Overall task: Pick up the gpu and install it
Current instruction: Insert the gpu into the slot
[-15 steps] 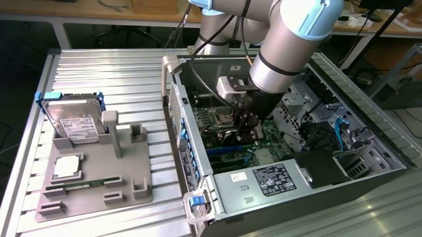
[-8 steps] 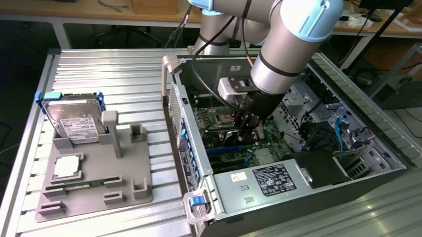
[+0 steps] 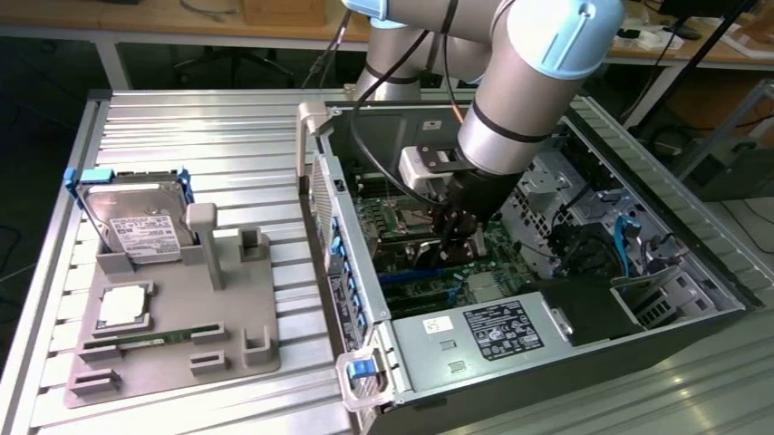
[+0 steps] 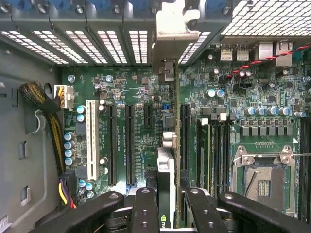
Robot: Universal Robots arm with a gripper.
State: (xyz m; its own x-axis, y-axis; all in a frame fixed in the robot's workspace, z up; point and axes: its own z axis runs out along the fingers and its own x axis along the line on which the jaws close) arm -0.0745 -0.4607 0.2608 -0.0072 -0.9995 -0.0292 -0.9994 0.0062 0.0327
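Graphics card held edge-on above the motherboard inside the open computer case.

The black two-fingered gripper [image 4: 167, 204] pinches the gpu [image 4: 169, 165], a thin card with green circuit board and silver metal end bracket, over the green motherboard [image 4: 136, 97] inside the dark metal computer case [image 3: 677, 299]. On the exterior view's left, a grey fixture tray [image 3: 230, 308] carries a silver hard drive [image 3: 140, 227].

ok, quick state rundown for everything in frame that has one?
gpu: held edge-on in the gripper, inside the case above the motherboard slots; seating cannot be told.
gripper: shut on the gpu.
computer case: side open, lying on the table.
CPU socket: bare, no cooler on it.
hard drive: standing in the grey fixture.
memory stick: lying in the fixture's slot.
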